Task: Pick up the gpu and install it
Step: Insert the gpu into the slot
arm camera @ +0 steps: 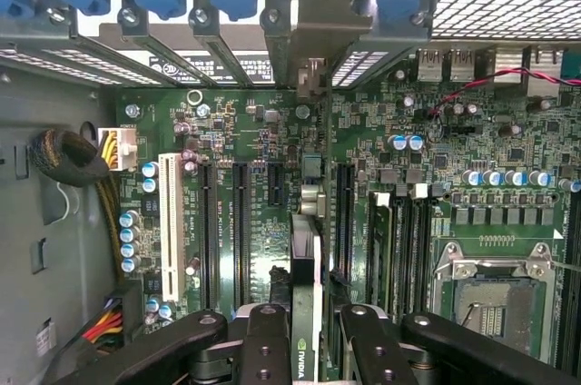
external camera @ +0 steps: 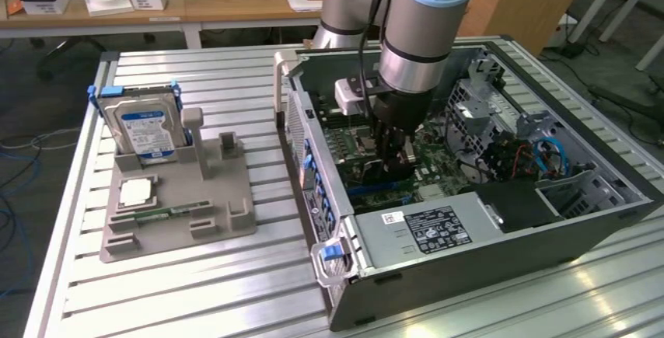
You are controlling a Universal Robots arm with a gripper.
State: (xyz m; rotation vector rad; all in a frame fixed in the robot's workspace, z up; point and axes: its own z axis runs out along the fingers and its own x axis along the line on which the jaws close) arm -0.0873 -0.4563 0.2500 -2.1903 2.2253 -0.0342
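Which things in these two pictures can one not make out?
- Wrist view: gpu is edge-on; its body hides the slot under it.
- Wrist view: end effector is cut off by the picture's edge.
- Exterior view: arm hides whether the gpu is seated.
- Exterior view: label text is too small.

Arm [external camera: 421, 35] reaching straight down, end effector [external camera: 393, 163] vertical, fingers [arm camera: 265, 349] clamped on gpu [arm camera: 304, 262]

The slatted table [external camera: 186, 81] bears a grey tray [external camera: 155, 233] and an open computer case [external camera: 498, 268].
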